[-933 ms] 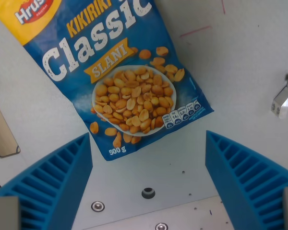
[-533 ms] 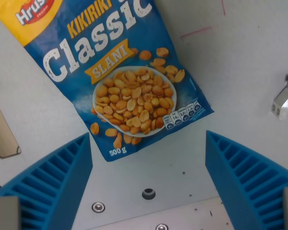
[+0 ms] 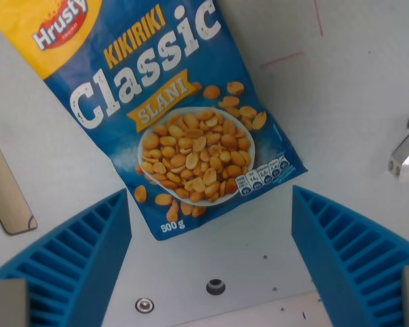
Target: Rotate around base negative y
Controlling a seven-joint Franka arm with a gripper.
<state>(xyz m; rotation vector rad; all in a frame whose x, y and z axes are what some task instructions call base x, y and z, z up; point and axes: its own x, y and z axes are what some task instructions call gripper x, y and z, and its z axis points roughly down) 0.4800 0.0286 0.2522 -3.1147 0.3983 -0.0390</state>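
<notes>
A blue and yellow bag of salted peanuts [image 3: 170, 116], printed "Kikiriki Classic Slani", lies flat on the pale grey table [image 3: 341, 102]. It fills the upper middle of the wrist view, tilted, with its bottom edge toward me. My gripper [image 3: 211, 262] is open and empty. Its two blue ribbed fingers [image 3: 75, 266] stand at the lower left and lower right [image 3: 354, 259], wide apart. The bag's lower edge lies just beyond the gap between them.
A beige flat piece [image 3: 7, 197] lies at the wrist view's left edge. A small metal bracket [image 3: 405, 150] sits at the right edge. Red pen marks [image 3: 286, 58] are on the table at the upper right. Screw heads and a hole [image 3: 215, 286] show between the fingers.
The whole scene has shifted down and slightly right in the view, so the camera has moved. More of the bag's top shows now. The fingers stay as wide apart.
</notes>
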